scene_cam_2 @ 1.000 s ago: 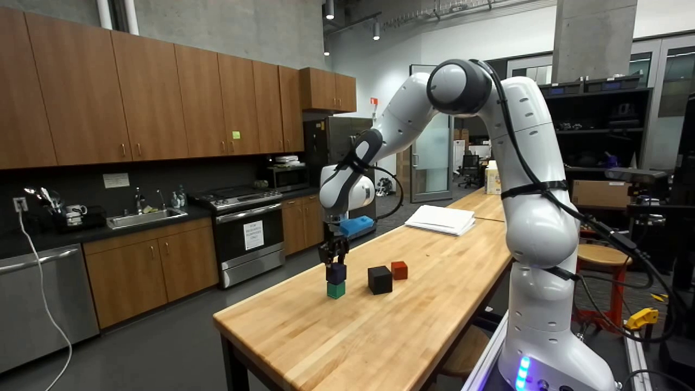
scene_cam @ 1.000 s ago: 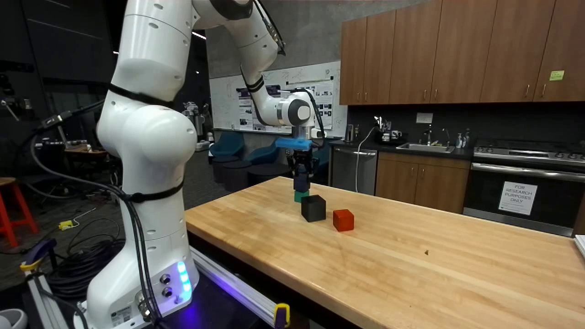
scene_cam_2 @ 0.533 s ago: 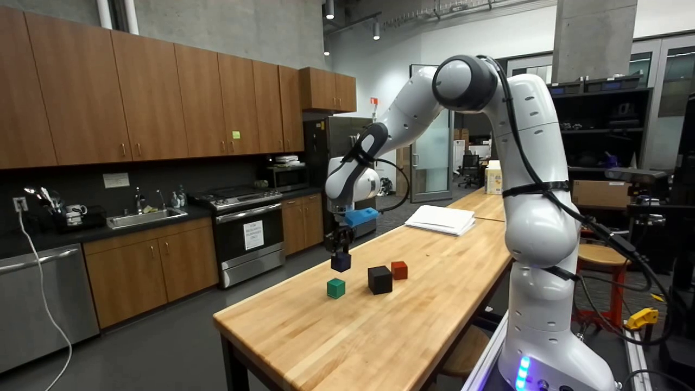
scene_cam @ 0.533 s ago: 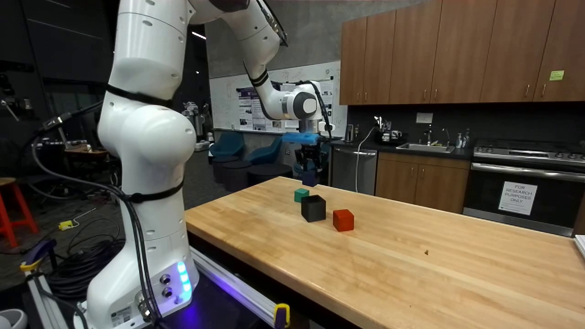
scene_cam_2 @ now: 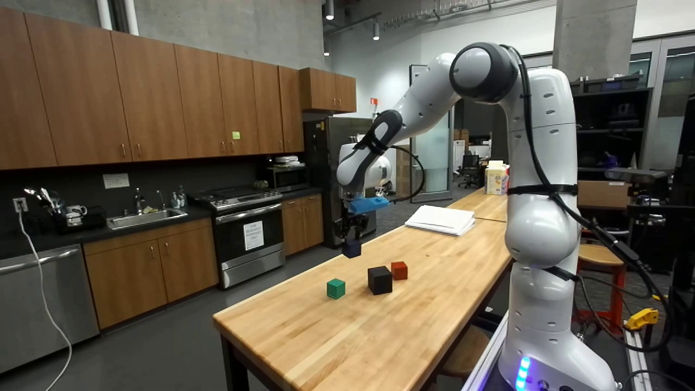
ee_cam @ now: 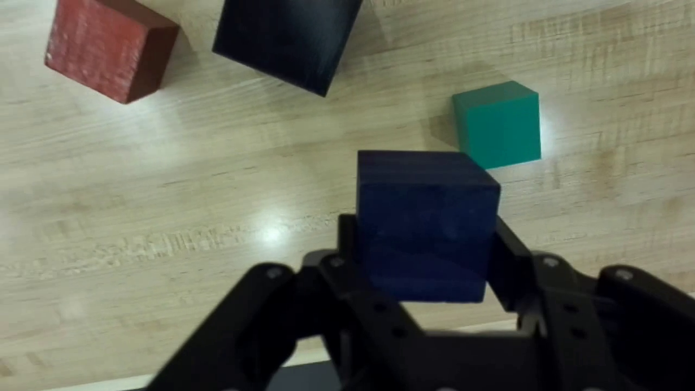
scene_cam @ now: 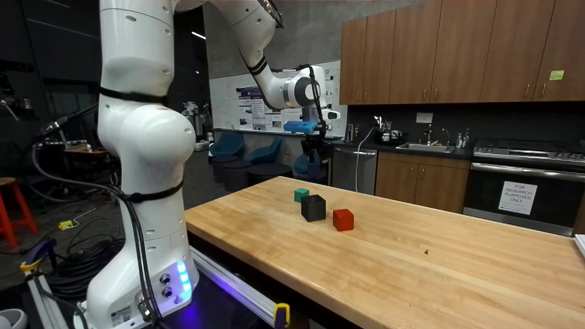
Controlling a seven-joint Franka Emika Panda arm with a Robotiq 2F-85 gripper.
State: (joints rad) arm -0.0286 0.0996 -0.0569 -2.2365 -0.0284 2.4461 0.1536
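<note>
Aloft, hand [ee_cam: 424,247] downward over table [ee_cam: 179,184]

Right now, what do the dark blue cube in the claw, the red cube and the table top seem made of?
Dark blue cube: smooth-looking, nearly even colour; painted wood or plastic, I cannot tell.
Red cube: probably painted wood; pale streaks on one face look like wear.
Table top: wood, likely varnished; grain and bright reflections show.
</note>
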